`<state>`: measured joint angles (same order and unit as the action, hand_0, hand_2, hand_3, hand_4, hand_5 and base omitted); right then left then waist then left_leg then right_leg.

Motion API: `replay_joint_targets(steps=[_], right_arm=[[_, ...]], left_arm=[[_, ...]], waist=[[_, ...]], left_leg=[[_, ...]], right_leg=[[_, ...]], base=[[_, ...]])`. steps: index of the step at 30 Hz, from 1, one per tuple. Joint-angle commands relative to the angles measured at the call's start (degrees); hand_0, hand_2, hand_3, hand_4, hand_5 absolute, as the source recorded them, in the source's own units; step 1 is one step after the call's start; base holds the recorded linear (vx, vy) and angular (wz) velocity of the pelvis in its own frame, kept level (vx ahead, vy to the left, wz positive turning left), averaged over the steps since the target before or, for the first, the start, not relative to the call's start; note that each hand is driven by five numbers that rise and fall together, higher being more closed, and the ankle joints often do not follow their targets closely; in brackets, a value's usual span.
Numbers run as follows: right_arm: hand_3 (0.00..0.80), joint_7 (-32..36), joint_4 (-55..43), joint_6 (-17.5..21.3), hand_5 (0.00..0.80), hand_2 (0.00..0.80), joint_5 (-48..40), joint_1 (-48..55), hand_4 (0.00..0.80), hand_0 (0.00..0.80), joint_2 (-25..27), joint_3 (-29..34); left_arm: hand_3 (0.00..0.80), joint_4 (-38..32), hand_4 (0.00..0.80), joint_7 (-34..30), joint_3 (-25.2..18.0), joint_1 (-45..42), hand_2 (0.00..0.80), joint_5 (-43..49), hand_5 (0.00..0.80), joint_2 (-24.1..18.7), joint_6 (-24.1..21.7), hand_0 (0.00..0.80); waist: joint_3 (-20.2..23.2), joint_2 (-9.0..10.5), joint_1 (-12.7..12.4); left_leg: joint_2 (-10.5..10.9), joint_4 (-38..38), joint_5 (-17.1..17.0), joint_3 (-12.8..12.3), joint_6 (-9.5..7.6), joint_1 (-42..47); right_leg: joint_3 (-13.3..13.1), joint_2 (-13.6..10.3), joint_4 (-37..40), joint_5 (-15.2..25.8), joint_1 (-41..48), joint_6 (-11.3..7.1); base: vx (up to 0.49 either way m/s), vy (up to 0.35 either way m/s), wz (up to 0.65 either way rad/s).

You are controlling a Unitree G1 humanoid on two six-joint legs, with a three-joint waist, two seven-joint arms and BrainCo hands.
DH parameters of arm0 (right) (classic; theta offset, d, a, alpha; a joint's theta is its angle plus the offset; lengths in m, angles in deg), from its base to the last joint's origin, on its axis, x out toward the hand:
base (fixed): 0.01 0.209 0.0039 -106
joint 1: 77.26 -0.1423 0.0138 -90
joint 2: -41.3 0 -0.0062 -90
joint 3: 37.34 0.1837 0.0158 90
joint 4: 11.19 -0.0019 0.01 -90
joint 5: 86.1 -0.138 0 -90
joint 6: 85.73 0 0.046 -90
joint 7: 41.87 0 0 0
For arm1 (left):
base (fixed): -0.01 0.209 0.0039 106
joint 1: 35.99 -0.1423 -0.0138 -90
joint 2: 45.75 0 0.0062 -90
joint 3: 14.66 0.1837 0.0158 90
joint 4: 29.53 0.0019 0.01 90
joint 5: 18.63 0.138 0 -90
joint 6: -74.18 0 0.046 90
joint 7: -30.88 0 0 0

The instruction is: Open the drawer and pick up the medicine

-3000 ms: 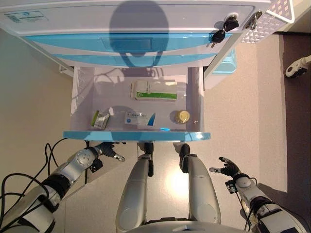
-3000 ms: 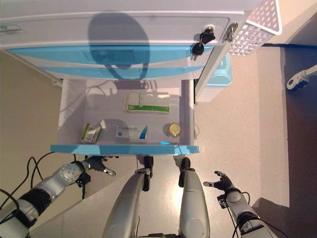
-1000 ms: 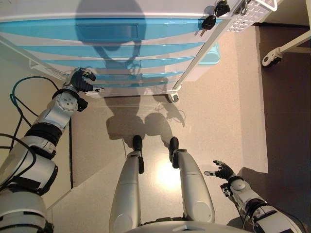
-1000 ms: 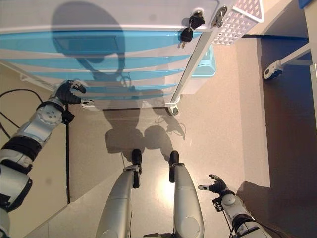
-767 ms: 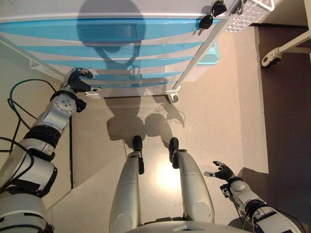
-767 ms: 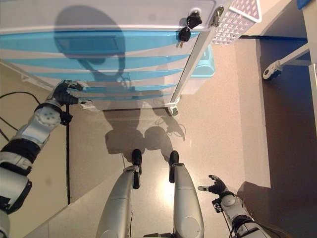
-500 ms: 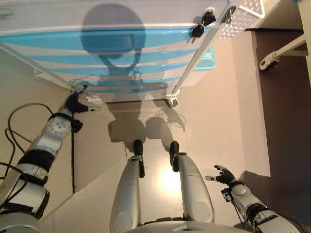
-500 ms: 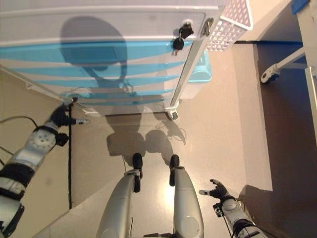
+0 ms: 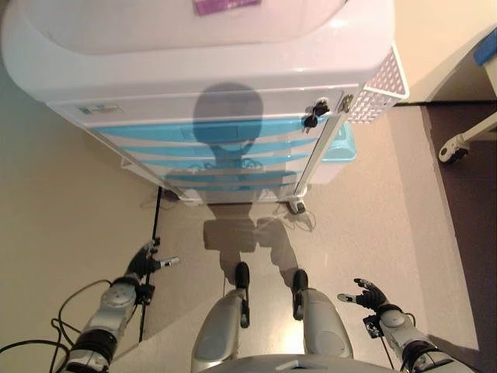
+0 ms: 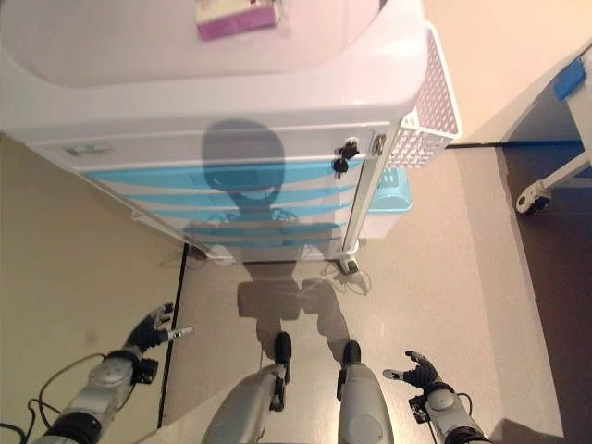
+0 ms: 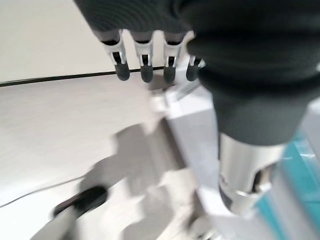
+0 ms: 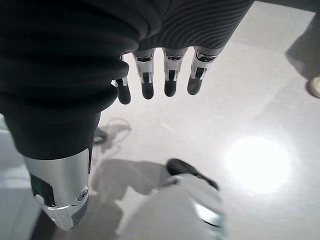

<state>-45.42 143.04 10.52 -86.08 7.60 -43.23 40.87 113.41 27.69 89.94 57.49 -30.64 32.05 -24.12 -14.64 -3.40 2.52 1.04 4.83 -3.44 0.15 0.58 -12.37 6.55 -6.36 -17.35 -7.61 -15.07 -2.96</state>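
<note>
The drawers (image 9: 233, 148) of the cart (image 9: 202, 70) were all shut — no medicine showed, so I couldn't tell where it lay. My left hand (image 9: 145, 260) hung low over the floor (image 9: 78, 217), well apart from the cart, fingers spread, empty. My right hand (image 9: 369, 296) — likewise spread, empty.

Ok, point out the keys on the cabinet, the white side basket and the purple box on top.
keys (image 9: 314, 116), left eye view, on the dark key heads.
white side basket (image 10: 427, 110), right eye view, on its perforated wall.
purple box (image 10: 237, 18), right eye view, on its upper face.
</note>
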Motion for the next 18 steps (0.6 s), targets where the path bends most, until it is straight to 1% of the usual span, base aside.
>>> replay_joint_targets(steps=[1, 2, 3, 4, 6, 7, 9, 11, 12, 15, 16, 18], right_arm=[[0.0, -0.45, 0.34, -0.38, 0.0, 0.0, 1.42, 0.52, 0.0, 0.0, 1.95, -0.76], [0.0, -0.19, 1.11, -0.64, 0.0, 0.0, 1.69, 0.82, 0.0, 0.0, 1.39, -1.02], [0.0, -0.12, 1.2, -0.67, 0.0, 0.0, 1.78, 1.15, 0.0, 0.0, 1.01, -1.08], [0.0, -0.13, 1.19, -0.67, 0.0, 0.0, 1.78, 1.17, 0.0, 0.0, 1.01, -1.09], [0.0, -0.12, 1.73, -0.62, 0.0, 0.0, 0.46, 2.31, 0.0, 0.0, -1.13, -0.34], [0.0, -0.13, 1.73, -0.62, 0.0, 0.0, 0.46, 2.34, 0.0, 0.0, -1.13, -0.36], [0.0, 0.65, 2.47, -0.57, 0.0, 0.0, -1.61, 3.27, 0.0, 0.0, -3.24, -0.42], [0.0, 0.9, 2.54, -0.61, 0.0, 0.0, -1.94, 3.55, 0.0, 0.0, -4.0, -0.81], [0.0, 1.83, 2.85, -0.52, 0.0, 0.0, -3.6, 4.16, 0.0, 0.0, -4.99, -0.83], [0.0, 2.62, 3.37, -0.39, 0.0, 0.0, -5.62, 4.46, 0.0, 0.0, -6.17, -0.83], [0.0, 3.2, 3.91, -0.58, 0.0, 0.0, -6.45, 4.69, 0.0, 0.0, -7.02, -1.22], [0.0, 3.7, 4.56, -0.73, 0.0, 0.0, -6.5, 4.84, 0.0, 0.0, -7.08, -1.57]], left_arm=[[0.0, 2.77, 0.0, -0.95, -0.93, 1.65, 0.0, 4.81, 0.0, 1.33, -0.17, 0.0], [0.0, 5.26, 0.0, -1.24, -1.01, 0.53, 0.0, 6.26, 0.0, 3.31, 0.26, 0.0], [0.0, 6.08, 0.0, -0.89, -1.38, -0.15, 0.0, 6.77, 0.0, 4.3, 0.46, 0.0], [0.0, 6.08, 0.0, -0.88, -1.38, -0.16, 0.0, 6.78, 0.0, 4.32, 0.45, 0.0], [0.0, 8.55, 0.0, 0.68, -3.99, -1.79, 0.0, 6.3, 0.0, 7.3, 0.93, 0.0], [0.0, 8.56, 0.0, 0.69, -4.0, -1.82, 0.0, 6.3, 0.0, 7.31, 0.92, 0.0], [0.0, 11.16, 0.0, 2.85, -5.79, -2.87, 0.0, 6.84, 0.0, 10.16, 1.38, 0.0], [0.0, 12.09, 0.0, 3.07, -6.37, -3.03, 0.0, 6.85, 0.0, 10.95, 1.56, 0.0], [0.0, 13.42, 0.0, 4.04, -6.93, -3.42, 0.0, 6.83, 0.0, 12.25, 1.79, 0.0], [0.0, 14.56, 0.0, 4.9, -7.42, -3.71, 0.0, 6.27, 0.0, 13.52, 2.1, 0.0], [0.0, 15.49, 0.0, 4.56, -6.87, -3.84, 0.0, 6.5, 0.0, 14.47, 2.4, 0.0], [0.0, 16.13, 0.0, 3.98, -5.59, -4.07, 0.0, 7.58, 0.0, 15.16, 2.46, 0.0]], waist=[[0.94, 1.94, 0.85], [2.49, 2.14, 0.71], [3.16, 2.25, 0.57], [3.08, 2.24, 0.58], [5.41, 2.99, 0.2], [5.29, 2.99, 0.21], [7.11, 3.71, -0.16], [7.73, 4.02, -0.28], [8.77, 4.44, -0.44], [9.51, 4.93, -0.69], [10.3, 5.24, -0.89], [10.84, 5.41, -0.97]], left_leg=[[1.94, 2.03, 2.86, 1.26, 0.49, 0.43], [1.66, 0.27, 2.6, 1.1, 0.55, 2.23], [1.5, -0.63, 2.39, 0.97, 0.61, 3.26], [1.49, -0.74, 2.35, 0.98, 0.61, 3.43], [0.86, -3.07, 1.98, 0.88, 0.65, 6.14], [0.85, -3.23, 1.94, 0.89, 0.66, 6.39], [0.3, -6.05, 1.21, 0.86, 0.94, 9.15], [0.21, -6.93, 1.02, 0.83, 1.04, 10.07], [0.12, -7.45, 1.13, 0.78, 1.08, 11.2], [0.16, -7.34, 1.48, 0.87, 0.97, 12.14], [0.13, -7.63, 1.81, 0.92, 0.9, 13.21], [0.07, -7.89, 2.18, 0.77, 0.82, 14.29]], right_leg=[[0.76, 1.14, 11.31, 9.22, 3.6, -2.56], [1.13, 1.49, 13.49, 9.53, 5.65, -2.62], [1.41, 1.65, 14.36, 9.67, 6.7, -2.61], [1.42, 1.66, 14.45, 9.7, 6.86, -2.61], [2.0, 2.19, 16.54, 9.82, 9.63, -2.59], [2.0, 2.21, 16.64, 9.84, 9.86, -2.59], [2.68, 2.83, 18.19, 9.76, 12.33, -2.61], [2.88, 2.99, 18.75, 9.7, 13.19, -2.59], [3.1, 3.07, 19.06, 9.54, 14.24, -2.59], [3.22, 3.16, 19.21, 9.33, 15.47, -2.55], [3.16, 3.28, 19.46, 9.12, 16.48, -2.58], [2.94, 3.32, 19.68, 8.93, 17.42, -2.61]], base=[[0.076, -0.049, -0.07], [0.055, -0.027, -0.03], [0.055, -0.027, -0.02], [0.049, -0.024, -0.01], [0.094, -0.039, -0.03], [0.086, -0.029, -0.01], [0.086, -0.029, 0.03], [0.082, -0.023, 0.09], [0.058, -0.007, 0.08], [0.081, -0.013, 0.03], [0.106, -0.014, 0.06], [0.065, -0.003, 0.03]])
